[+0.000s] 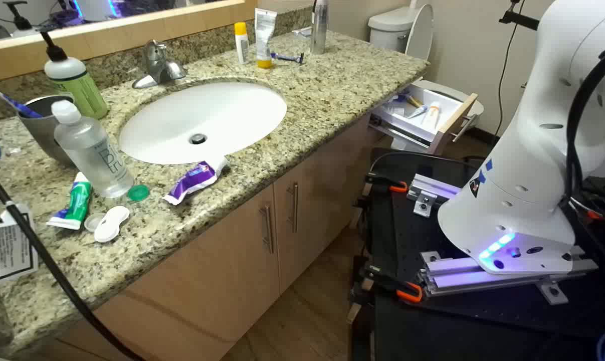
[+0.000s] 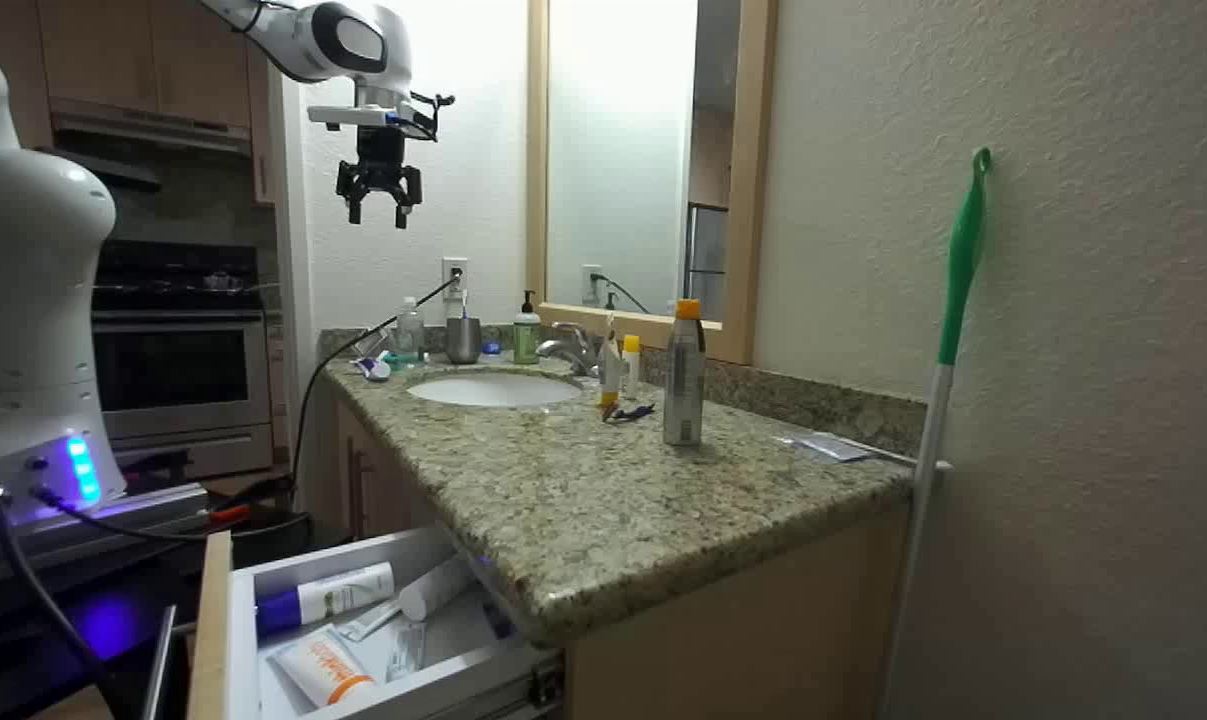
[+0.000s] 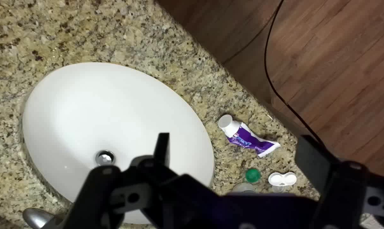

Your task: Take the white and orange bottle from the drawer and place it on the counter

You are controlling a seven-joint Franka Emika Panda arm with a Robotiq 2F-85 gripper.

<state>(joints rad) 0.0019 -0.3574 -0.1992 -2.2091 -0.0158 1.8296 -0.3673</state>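
The white and orange bottle lies in the pulled-out drawer in both exterior views point(image 1: 432, 115) point(image 2: 323, 665). The drawer point(image 2: 211, 640) stands open at the end of the vanity, also in an exterior view point(image 1: 455, 120). White and blue tubes lie beside the bottle in it. The speckled granite counter shows in both exterior views point(image 1: 332, 90) point(image 2: 553, 490) and in the wrist view point(image 3: 179, 70). My gripper point(image 2: 378, 215) is open and empty, high above the sink end of the counter, far from the drawer. In the wrist view its open fingers point(image 3: 235, 140) frame the counter below. The bottle is out of the wrist view.
The white oval sink point(image 1: 207, 115) and faucet point(image 1: 159, 65) are set in the counter. A purple toothpaste tube point(image 3: 249, 138), clear bottle point(image 1: 94, 150), green soap bottle point(image 1: 76, 82) and tall silver can point(image 2: 683, 390) are on it. A black cable point(image 1: 56, 271) crosses the near end.
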